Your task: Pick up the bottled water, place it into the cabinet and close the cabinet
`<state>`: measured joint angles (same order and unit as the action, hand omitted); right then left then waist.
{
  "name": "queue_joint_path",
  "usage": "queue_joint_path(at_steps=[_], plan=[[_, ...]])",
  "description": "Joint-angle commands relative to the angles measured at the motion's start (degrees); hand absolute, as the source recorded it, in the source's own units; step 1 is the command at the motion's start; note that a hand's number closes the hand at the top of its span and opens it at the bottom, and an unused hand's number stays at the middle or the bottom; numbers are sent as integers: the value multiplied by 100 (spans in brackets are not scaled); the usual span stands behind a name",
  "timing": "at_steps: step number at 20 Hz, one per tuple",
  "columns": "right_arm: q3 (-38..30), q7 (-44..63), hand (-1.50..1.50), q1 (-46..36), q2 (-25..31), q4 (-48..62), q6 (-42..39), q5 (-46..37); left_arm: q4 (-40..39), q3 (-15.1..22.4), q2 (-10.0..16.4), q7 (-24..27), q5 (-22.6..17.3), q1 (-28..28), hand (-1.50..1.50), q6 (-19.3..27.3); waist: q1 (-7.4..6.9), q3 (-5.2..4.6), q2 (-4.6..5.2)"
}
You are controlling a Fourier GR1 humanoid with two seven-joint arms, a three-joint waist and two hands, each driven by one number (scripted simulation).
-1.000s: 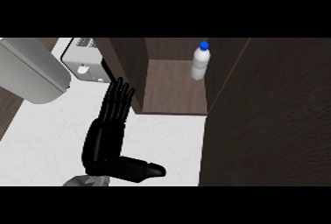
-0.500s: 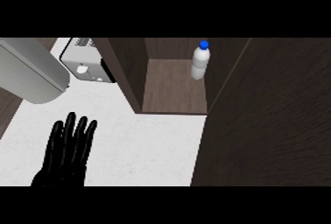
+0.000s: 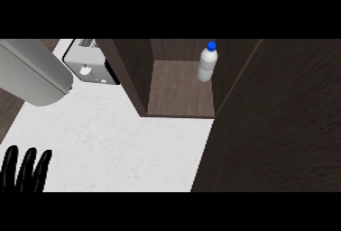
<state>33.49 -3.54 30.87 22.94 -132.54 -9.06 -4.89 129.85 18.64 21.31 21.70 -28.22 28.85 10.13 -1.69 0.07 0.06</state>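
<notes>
The bottled water (image 3: 208, 66), white with a blue cap, stands upright inside the cabinet (image 3: 180, 97), at the back right of its wooden floor. The dark brown cabinet door (image 3: 279, 126) fills the right of the head view and stands open, its edge running beside the bottle. Only the straight black fingers of my left hand (image 3: 26, 169) show, pointing up at the lower left corner, far from the bottle and holding nothing. My right hand is out of sight.
A white appliance (image 3: 86, 67) sits on the white counter (image 3: 120, 144) left of the cabinet's side wall (image 3: 130, 72). A large grey rounded body (image 3: 30, 74) crosses the upper left. Dark floor shows past the counter's left edge.
My left hand has dropped from the middle of the counter to the lower left corner, so only its fingers remain in view. The bottle has stayed in the cabinet.
</notes>
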Motion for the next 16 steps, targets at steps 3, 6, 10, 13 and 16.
queue_joint_path(at_steps=[3, 6, 10, 13, 16], plan=[[1281, 950, 150, -427, -596, -516, -34, -247, 308, -660, 328, 173, -612, 680, -150, -555, -70, -32, -30], [1314, 926, 150, -647, -957, -123, 81, -290, 264, -1022, 459, 244, -953, 831, -150, -873, -163, -35, -26], [1268, 1125, 150, -923, -1336, 191, 116, -65, 162, -1147, 493, 429, -1048, 1015, -150, -1182, -213, -32, -14], [1072, 1649, 150, -1260, -1648, 137, 148, 329, 361, -1361, 589, 358, -1254, 1181, -150, -1277, -280, -32, 7], [794, 2147, 150, -1949, -2061, 310, 283, 365, 246, -1576, 655, 498, -1418, 1506, -150, -1655, -273, -33, -11]])
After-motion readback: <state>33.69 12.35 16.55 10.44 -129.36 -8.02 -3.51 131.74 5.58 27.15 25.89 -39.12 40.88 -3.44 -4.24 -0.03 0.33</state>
